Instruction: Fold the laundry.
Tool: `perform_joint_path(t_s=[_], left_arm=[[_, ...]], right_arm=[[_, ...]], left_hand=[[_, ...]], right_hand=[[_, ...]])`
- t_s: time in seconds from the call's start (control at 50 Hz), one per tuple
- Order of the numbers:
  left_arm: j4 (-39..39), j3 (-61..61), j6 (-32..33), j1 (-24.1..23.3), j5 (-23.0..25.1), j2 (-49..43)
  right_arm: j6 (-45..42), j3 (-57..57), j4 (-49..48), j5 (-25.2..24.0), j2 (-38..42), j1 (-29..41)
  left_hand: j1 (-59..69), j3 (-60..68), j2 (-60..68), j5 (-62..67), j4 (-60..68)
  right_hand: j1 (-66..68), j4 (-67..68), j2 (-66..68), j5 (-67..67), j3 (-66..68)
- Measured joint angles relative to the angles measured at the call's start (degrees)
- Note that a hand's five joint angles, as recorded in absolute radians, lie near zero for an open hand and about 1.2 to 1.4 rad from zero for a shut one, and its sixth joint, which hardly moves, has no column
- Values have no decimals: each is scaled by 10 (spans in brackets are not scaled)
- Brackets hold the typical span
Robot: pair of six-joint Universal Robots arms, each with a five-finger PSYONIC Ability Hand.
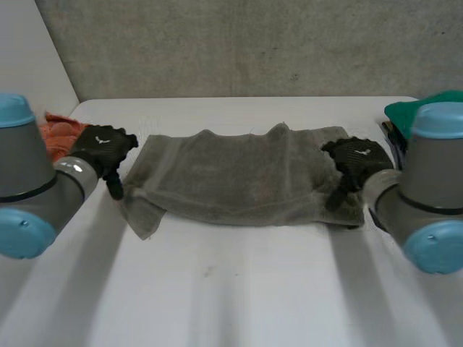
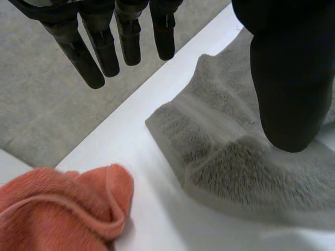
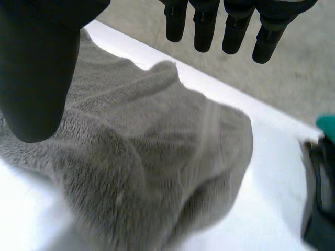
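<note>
- Nearest me on the white table (image 1: 217, 289), the grey towel (image 1: 231, 181) lies as a long band across the middle. Its near-left corner hangs out of line with the front edge.
- My left hand (image 1: 105, 147) sits at the towel's left end. In its wrist view the fingers (image 2: 104, 52) are straight and well apart from the thumb, which hangs over a raised hump of towel. It has hold of nothing, and I can't tell whether the thumb tip touches the pile.
- My right hand (image 1: 356, 159) is over the towel's right end and is spread the same way, with straight fingers (image 3: 204, 31) and the thumb above the cloth. Nothing is pinched.
- I judge that 1 lengthwise fold is made and that the 2 ends need grasping next.
- Risk 1: the cloth is bunched under both thumbs. Closing could catch only the top layer, and the fold would then peel open on the lift.
- Risk 2: the left end is ragged and the right end rounded. Uneven grips would bring the ends together skewed.
- Farther left, an orange cloth (image 1: 59, 130) lies just beside my left hand, and a sloppy close could snag it.
- Farther right, a green cloth (image 1: 412, 108) sits near my right arm, where a swing could knock it.
- The towel's back edge is near the table's far edge, so a push could slide it off.
</note>
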Motion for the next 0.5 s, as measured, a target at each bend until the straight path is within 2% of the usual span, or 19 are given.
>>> perform_joint_path(t_s=[0.2,0.22,0.34,0.42,0.5], left_arm=[[-4,-114,19,10,-6,81],[-8,-135,21,12,-6,89],[-28,-175,24,24,1,93],[-33,-180,23,35,19,80],[-33,-167,23,45,46,52]], right_arm=[[87,76,21,-19,-36,-67],[97,96,13,-22,-41,-78],[105,155,-33,-25,-51,-102],[107,179,-65,-26,-50,-107],[114,184,-90,-25,-33,-101]], left_hand=[[52,52,55,65,57],[90,91,91,101,94],[124,128,129,141,135],[121,126,127,137,131],[26,35,34,35,32]], right_hand=[[0,0,0,0,0],[0,0,0,0,0],[0,0,0,0,0],[0,0,0,0,0],[2,11,5,15,13]])
